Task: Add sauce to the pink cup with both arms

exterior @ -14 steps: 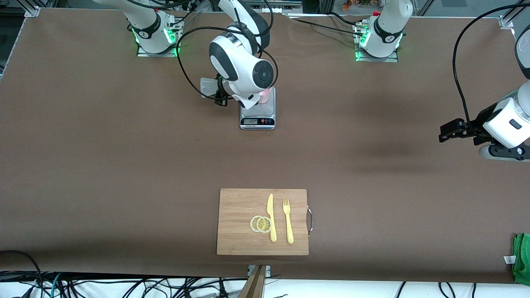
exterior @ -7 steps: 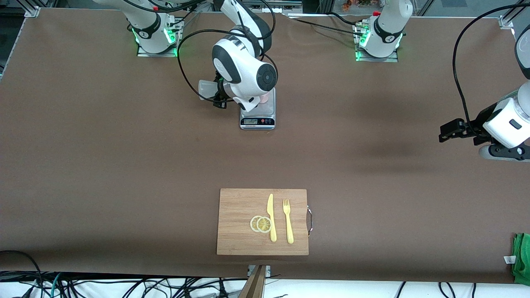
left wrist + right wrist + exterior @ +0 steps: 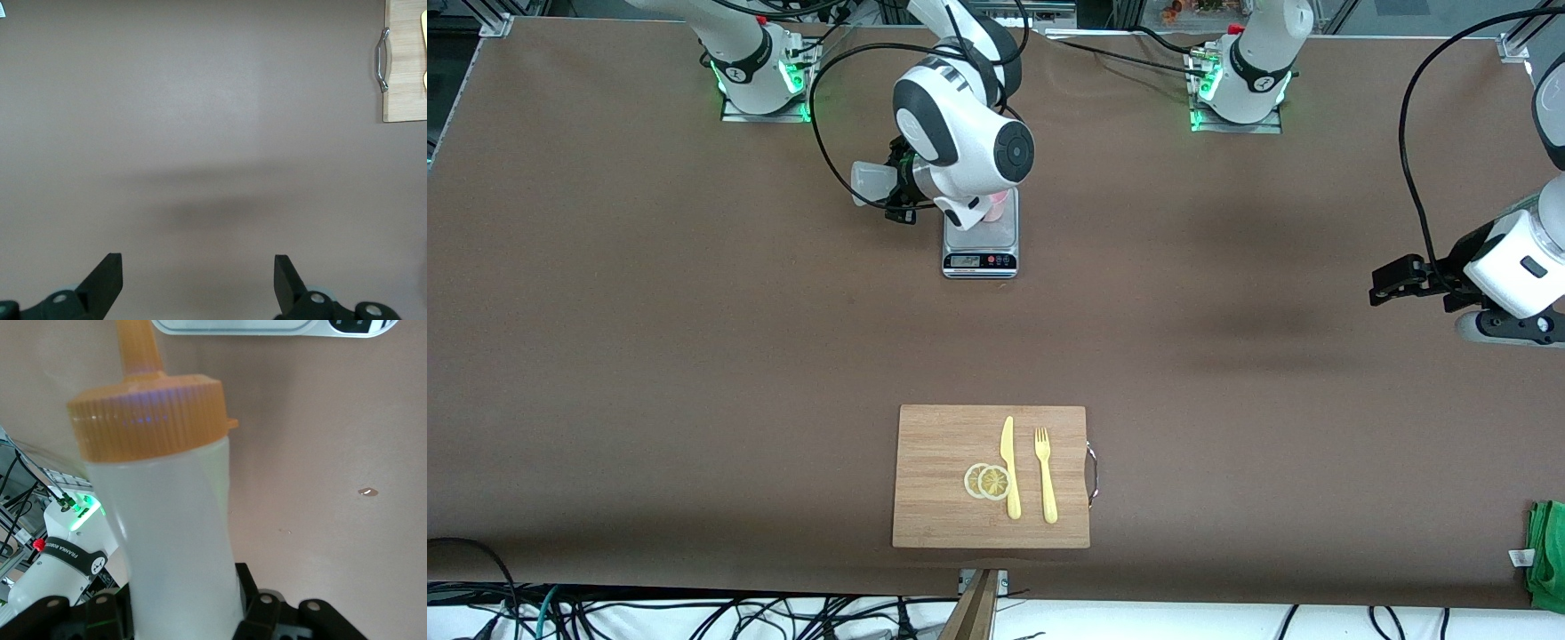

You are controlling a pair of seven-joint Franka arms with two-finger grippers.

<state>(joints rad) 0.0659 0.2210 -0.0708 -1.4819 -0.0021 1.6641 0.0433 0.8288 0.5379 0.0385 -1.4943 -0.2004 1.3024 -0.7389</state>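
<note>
The pink cup (image 3: pixel 997 207) stands on a small scale (image 3: pixel 980 245), mostly hidden by the right arm's wrist. My right gripper (image 3: pixel 896 194) is shut on the sauce bottle (image 3: pixel 869 182), which it holds tipped on its side beside and over the scale. In the right wrist view the whitish bottle (image 3: pixel 167 520) fills the space between the fingers of the right gripper (image 3: pixel 183 613), its orange cap (image 3: pixel 150 413) pointing at the scale's edge (image 3: pixel 233 325). My left gripper (image 3: pixel 1389 283) waits open and empty over bare table at the left arm's end; it also shows in the left wrist view (image 3: pixel 198 267).
A wooden cutting board (image 3: pixel 943 507) lies nearer the front camera, bearing a yellow knife (image 3: pixel 1009 467), a yellow fork (image 3: pixel 1045 476) and lemon slices (image 3: pixel 987 481). A green cloth (image 3: pixel 1547 551) lies at the table's corner at the left arm's end.
The right arm's wrist has shifted slightly toward the left arm's end and away from the front camera, carrying the tipped bottle with it. The left arm has not moved.
</note>
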